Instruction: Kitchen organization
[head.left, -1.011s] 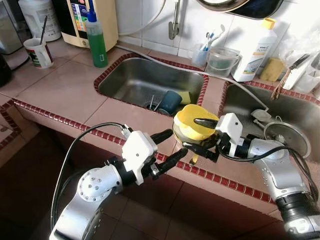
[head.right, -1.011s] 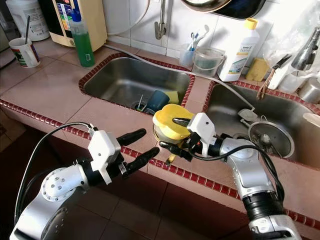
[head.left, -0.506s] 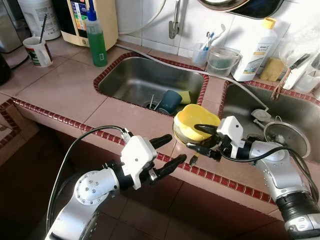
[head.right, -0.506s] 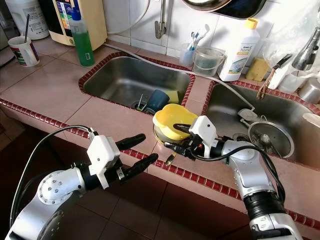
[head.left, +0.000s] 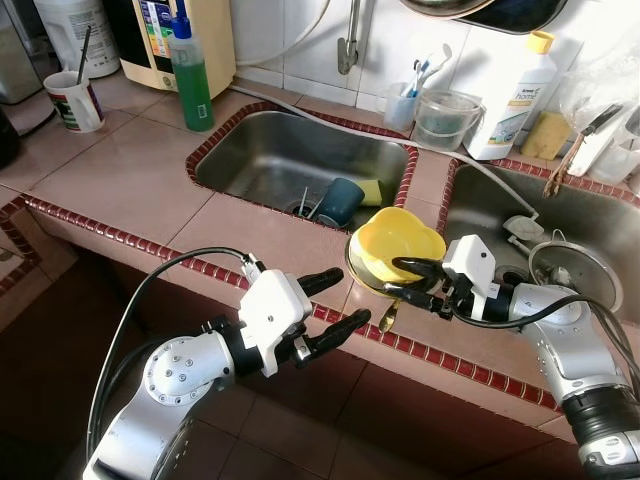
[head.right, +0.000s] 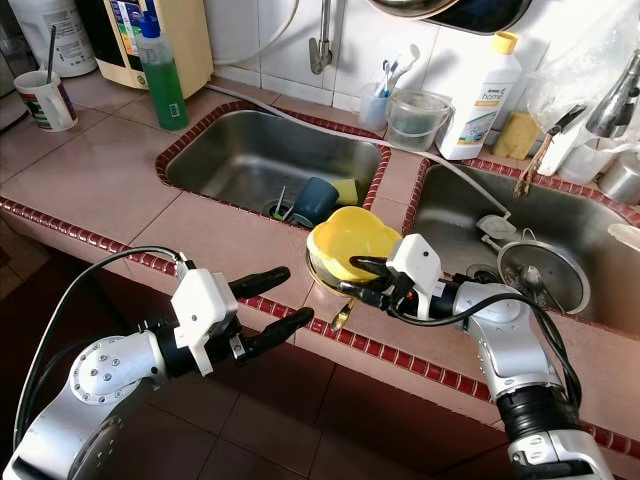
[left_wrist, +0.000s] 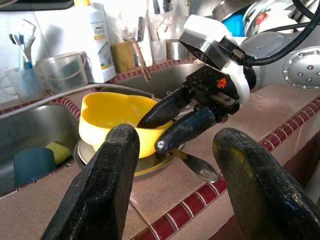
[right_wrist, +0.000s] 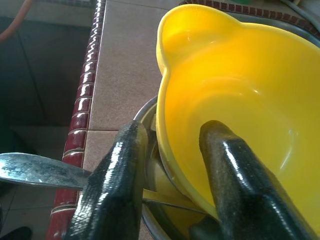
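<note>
A yellow plastic bowl (head.left: 395, 240) sits mouth-up, slightly tilted, in a shallow metal dish (left_wrist: 85, 150) on the tiled counter between the two sinks. My right gripper (head.left: 395, 277) is open around the bowl's near rim, one finger inside (right_wrist: 235, 165) and one outside (right_wrist: 117, 185). A metal spoon (head.left: 388, 318) pokes out of the dish from under the bowl over the counter edge. My left gripper (head.left: 350, 297) hangs open and empty in front of the counter edge, pointing at the bowl (left_wrist: 112, 112) and a short way from it.
The left sink (head.left: 250, 160) holds a blue cup (head.left: 338, 202) and a yellow sponge. The right sink has a round metal strainer (head.left: 580, 275). A green soap bottle (head.left: 190, 75), a white mug (head.left: 75, 103) and a white detergent bottle (head.left: 510, 95) stand at the back.
The yellow bowl has tilted a little and come down into the metal dish. My left gripper has barely moved.
</note>
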